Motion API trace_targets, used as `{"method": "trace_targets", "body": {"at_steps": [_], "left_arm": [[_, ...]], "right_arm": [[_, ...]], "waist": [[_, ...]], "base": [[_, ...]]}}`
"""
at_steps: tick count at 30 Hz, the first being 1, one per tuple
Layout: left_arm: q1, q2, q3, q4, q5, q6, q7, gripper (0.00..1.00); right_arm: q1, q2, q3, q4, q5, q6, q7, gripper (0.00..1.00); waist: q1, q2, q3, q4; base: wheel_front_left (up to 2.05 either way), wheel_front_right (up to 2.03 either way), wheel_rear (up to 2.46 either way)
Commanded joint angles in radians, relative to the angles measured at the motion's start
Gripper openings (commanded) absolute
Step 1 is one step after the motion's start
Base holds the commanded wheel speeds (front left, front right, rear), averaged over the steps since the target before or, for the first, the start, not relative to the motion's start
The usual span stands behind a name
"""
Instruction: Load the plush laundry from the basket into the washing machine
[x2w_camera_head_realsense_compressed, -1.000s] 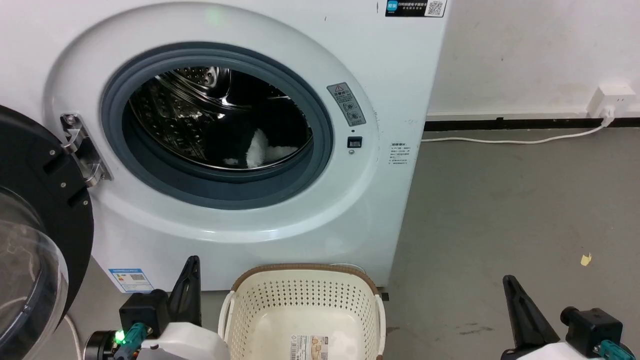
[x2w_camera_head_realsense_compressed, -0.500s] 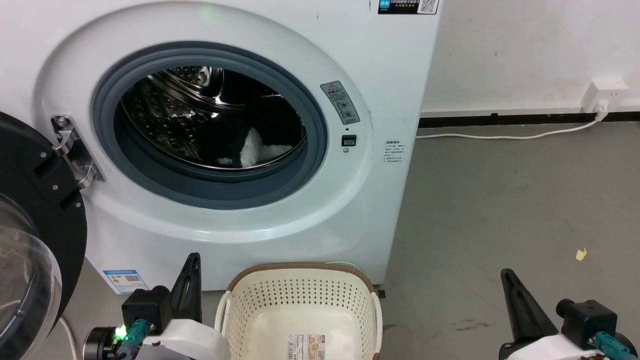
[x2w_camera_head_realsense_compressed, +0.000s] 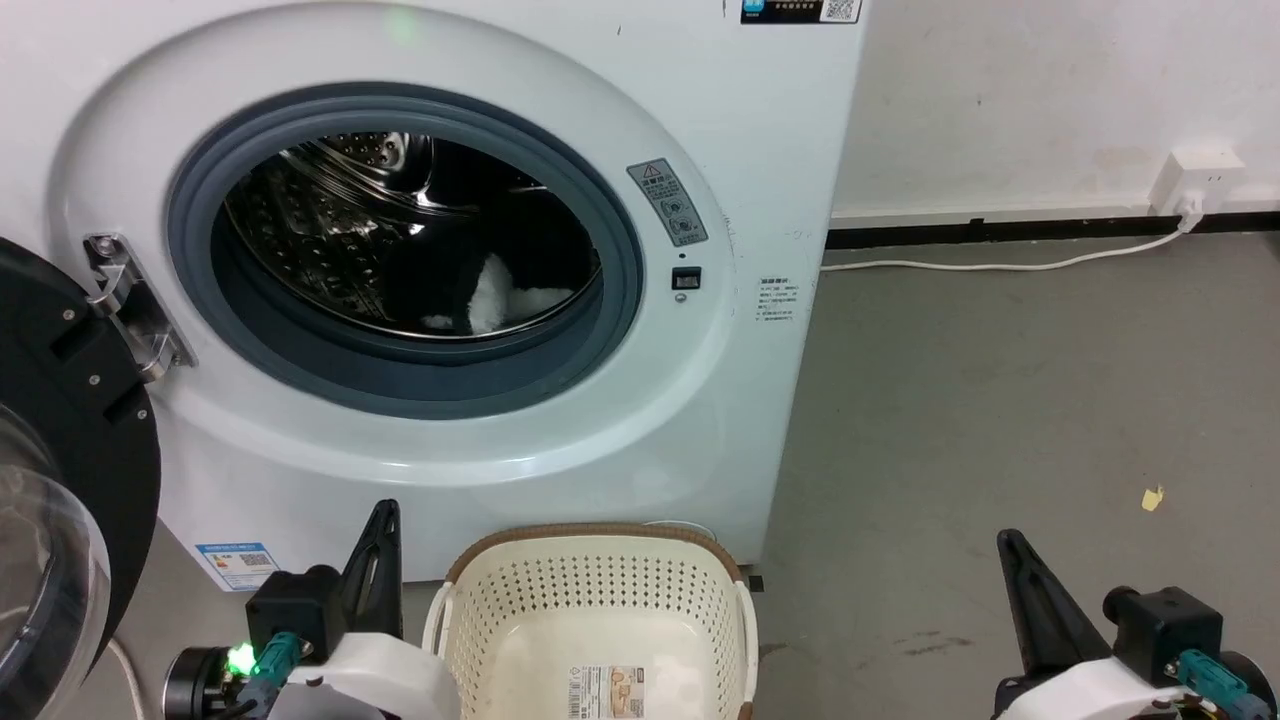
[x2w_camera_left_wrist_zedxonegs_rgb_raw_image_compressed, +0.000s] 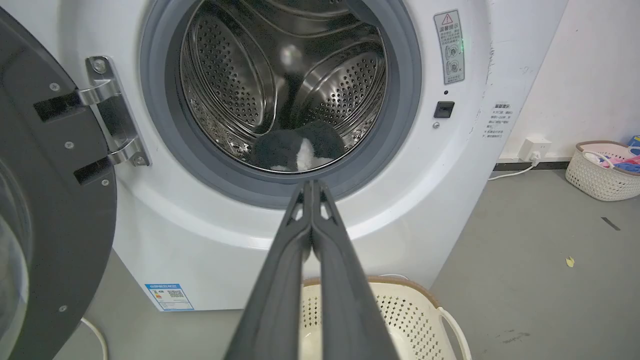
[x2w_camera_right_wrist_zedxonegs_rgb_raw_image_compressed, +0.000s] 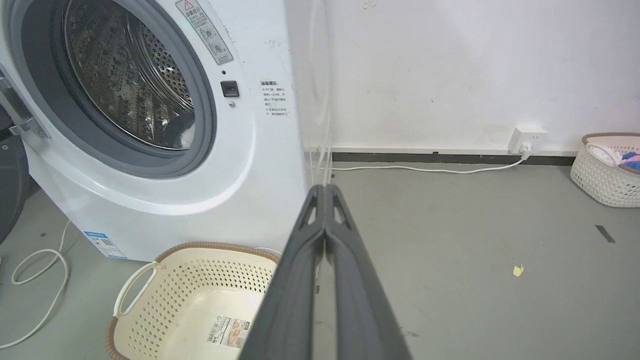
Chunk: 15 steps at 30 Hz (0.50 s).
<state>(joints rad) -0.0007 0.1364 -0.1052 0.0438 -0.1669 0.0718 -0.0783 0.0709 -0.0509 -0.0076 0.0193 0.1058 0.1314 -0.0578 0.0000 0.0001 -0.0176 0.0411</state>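
The plush laundry (x2w_camera_head_realsense_compressed: 460, 290) (x2w_camera_left_wrist_zedxonegs_rgb_raw_image_compressed: 300, 147), black with white furry patches, lies at the bottom of the steel drum inside the washing machine (x2w_camera_head_realsense_compressed: 700, 420) (x2w_camera_left_wrist_zedxonegs_rgb_raw_image_compressed: 440, 165) (x2w_camera_right_wrist_zedxonegs_rgb_raw_image_compressed: 260, 165). Its round door (x2w_camera_head_realsense_compressed: 60, 480) (x2w_camera_left_wrist_zedxonegs_rgb_raw_image_compressed: 55, 210) hangs open at the left. The cream basket (x2w_camera_head_realsense_compressed: 595, 545) (x2w_camera_left_wrist_zedxonegs_rgb_raw_image_compressed: 415, 312) (x2w_camera_right_wrist_zedxonegs_rgb_raw_image_compressed: 200, 280) stands on the floor before the washer, holding nothing but its paper label. My left gripper (x2w_camera_head_realsense_compressed: 385, 515) (x2w_camera_left_wrist_zedxonegs_rgb_raw_image_compressed: 312, 185) is shut, left of the basket. My right gripper (x2w_camera_head_realsense_compressed: 1008, 545) (x2w_camera_right_wrist_zedxonegs_rgb_raw_image_compressed: 325, 189) is shut over bare floor, right of the basket. Neither holds anything.
A second basket (x2w_camera_left_wrist_zedxonegs_rgb_raw_image_compressed: 602, 170) (x2w_camera_right_wrist_zedxonegs_rgb_raw_image_compressed: 607, 167) with colourful clothes sits by the wall at the far right. A white cable (x2w_camera_head_realsense_compressed: 1000, 266) runs along the floor to a wall socket (x2w_camera_head_realsense_compressed: 1190, 180). A loose cord (x2w_camera_right_wrist_zedxonegs_rgb_raw_image_compressed: 35, 280) lies left of the washer. A yellow scrap (x2w_camera_head_realsense_compressed: 1153, 497) lies on the grey floor.
The whole head view has slid a little leftward, so the camera has moved. Both grippers stay shut and low, and the laundry lies unmoved in the drum.
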Motion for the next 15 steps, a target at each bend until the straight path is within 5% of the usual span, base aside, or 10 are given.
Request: {"method": "trace_targets", "body": {"at_steps": [1, 15], "left_arm": [[0.001, -0.008, 0.009, -0.006, 0.012, -0.007, 0.007, 0.00], [0.001, -0.036, 0.043, -0.020, 0.068, -0.030, 0.032, 0.00]], "right_arm": [[-0.021, 0.000, 0.002, -0.007, -0.010, -0.001, 0.002, 0.00], [-0.039, 0.001, 0.004, -0.011, -0.044, -0.001, 0.022, 0.00]], "waist": [[0.0001, -0.0001, 0.000, -0.001], [0.0001, -0.0001, 0.007, -0.015]], "base": [[0.00, 0.00, 0.00], [0.00, 0.00, 0.00]]}}
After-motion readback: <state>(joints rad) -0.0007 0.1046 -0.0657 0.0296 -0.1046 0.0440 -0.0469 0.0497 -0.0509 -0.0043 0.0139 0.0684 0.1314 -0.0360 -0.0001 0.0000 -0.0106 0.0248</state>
